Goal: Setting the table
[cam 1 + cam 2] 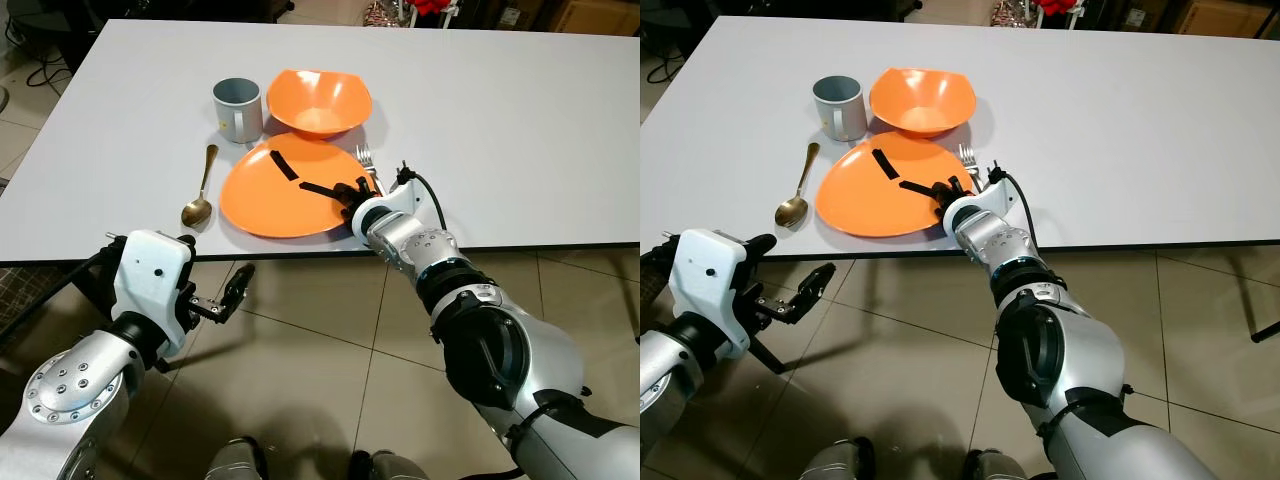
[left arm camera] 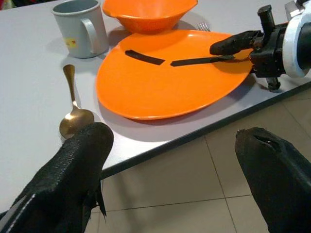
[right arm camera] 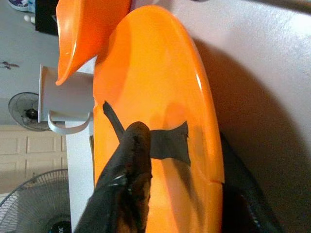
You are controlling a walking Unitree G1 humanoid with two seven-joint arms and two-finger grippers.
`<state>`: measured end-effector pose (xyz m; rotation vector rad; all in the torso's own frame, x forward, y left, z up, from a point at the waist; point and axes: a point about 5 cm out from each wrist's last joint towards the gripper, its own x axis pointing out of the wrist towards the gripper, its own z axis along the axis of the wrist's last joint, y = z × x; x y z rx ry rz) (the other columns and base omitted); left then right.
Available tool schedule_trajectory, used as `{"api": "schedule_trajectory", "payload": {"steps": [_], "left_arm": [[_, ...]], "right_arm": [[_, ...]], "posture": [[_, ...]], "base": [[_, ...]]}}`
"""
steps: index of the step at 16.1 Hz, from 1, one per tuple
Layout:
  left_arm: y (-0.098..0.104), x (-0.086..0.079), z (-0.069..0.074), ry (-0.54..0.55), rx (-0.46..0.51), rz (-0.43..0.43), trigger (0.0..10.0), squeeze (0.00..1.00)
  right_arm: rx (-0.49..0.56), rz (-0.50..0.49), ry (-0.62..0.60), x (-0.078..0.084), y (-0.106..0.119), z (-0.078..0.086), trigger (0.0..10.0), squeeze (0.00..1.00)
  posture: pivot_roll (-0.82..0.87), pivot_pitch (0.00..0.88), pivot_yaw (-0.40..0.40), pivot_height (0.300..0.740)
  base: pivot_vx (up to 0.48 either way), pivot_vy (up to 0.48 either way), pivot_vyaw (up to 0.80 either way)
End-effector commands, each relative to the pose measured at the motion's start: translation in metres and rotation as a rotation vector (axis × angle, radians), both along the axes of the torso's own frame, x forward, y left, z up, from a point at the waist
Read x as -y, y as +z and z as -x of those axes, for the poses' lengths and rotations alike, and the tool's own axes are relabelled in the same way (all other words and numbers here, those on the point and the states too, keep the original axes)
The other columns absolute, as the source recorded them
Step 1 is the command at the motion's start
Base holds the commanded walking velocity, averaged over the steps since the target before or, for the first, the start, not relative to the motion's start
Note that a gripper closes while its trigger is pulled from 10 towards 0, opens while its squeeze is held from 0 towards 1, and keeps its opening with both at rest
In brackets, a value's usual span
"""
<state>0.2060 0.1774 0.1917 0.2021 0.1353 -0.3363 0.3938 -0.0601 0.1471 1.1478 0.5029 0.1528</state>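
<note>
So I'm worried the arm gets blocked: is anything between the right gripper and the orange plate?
Nothing visible does. The right gripper is already at the orange plate, one finger over its rim and one beneath. The fork lies just beyond, beside the plate, with the bowl behind.

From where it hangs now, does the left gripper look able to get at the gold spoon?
Probably yes. The left gripper hangs open just short of the table edge, and the spoon lies just beyond that edge, left of the orange plate, with nothing between them.

The plate, bowl, cup and spoon crowd the table's near edge (the far corners lie open).
</note>
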Motion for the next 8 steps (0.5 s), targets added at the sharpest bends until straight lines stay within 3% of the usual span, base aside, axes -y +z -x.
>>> {"api": "schedule_trajectory", "payload": {"steps": [1,8], "left_arm": [[0.002,0.0,0.001,0.005,0.007,-0.005,10.0,0.0],[0.001,0.005,-0.004,-0.024,0.011,0.007,10.0,0.0]], "right_arm": [[0.004,0.009,-0.024,0.009,0.001,-0.002,10.0,1.0],[0.017,-0.078,0.028,0.033,-0.003,0.005,10.0,1.0]], "posture": [[0.05,0.172,-0.036,0.74],[0.03,0.148,-0.02,0.74]], "base": [[0.0,0.0,0.0],[0.0,0.0,0.0]]}}
